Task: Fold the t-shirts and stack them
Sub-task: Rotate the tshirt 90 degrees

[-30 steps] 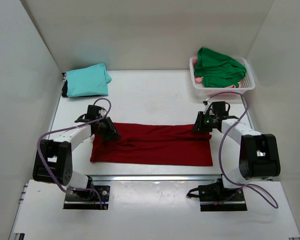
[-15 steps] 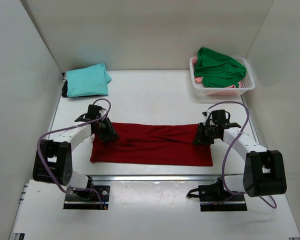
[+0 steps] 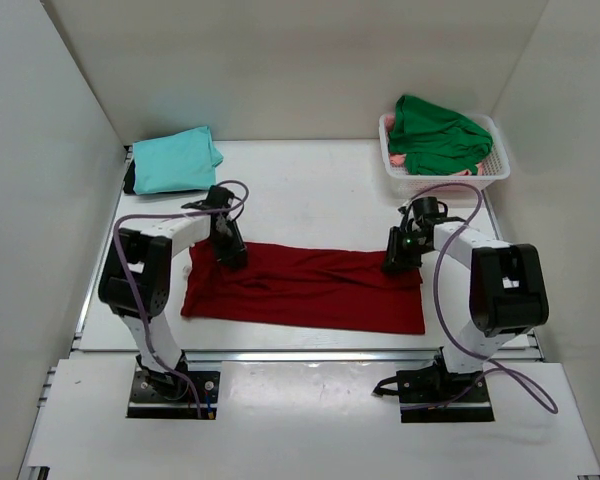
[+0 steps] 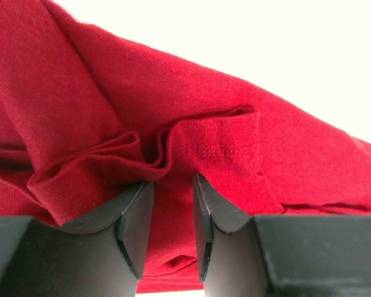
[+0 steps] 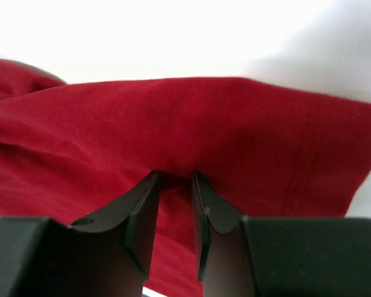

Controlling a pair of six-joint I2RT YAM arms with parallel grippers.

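Note:
The dark red t-shirt (image 3: 310, 290) lies as a long folded band across the near part of the table. My left gripper (image 3: 228, 255) is down on its far left corner, and in the left wrist view (image 4: 172, 180) the jaws stand part open over a bunched fold of the red cloth (image 4: 235, 111). My right gripper (image 3: 395, 263) is down on the far right corner, and in the right wrist view (image 5: 175, 175) it is likewise part open on the red cloth (image 5: 204, 124). The light teal t-shirt (image 3: 175, 160) lies folded at the far left. The bright green t-shirt (image 3: 435, 135) is heaped in the basket.
A white lattice basket (image 3: 490, 172) stands at the far right against the wall and holds the green shirt with something pink under it. White walls close in the table on three sides. A metal rail runs along the table's near edge.
My left gripper has shifted a little toward the shirt's far edge, with its arm swung upright. My right gripper moved a little. The shirt's left end looks slightly bunched.

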